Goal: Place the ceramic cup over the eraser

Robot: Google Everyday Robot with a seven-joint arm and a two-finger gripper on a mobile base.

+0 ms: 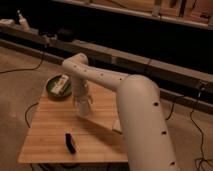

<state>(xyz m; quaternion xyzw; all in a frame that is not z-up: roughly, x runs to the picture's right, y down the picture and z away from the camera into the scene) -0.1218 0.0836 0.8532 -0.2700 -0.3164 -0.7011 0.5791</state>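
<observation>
The white ceramic cup [83, 107] is between my gripper's open fingers, at the middle of the wooden table [45, 130]. The gripper points straight down from the arm's elbow and is closing around the cup. The cup's lower end is close to the table top; I cannot tell if it touches. The black eraser [70, 143] lies flat near the table's front edge, in front of the cup and slightly to its left, about a cup's length away from it.
A green bowl [52, 89] holding a pale block [62, 84] stands at the table's back left corner. My thick white arm [142, 125] covers the table's right side. Cables lie on the floor around the table, and a dark shelf runs behind it.
</observation>
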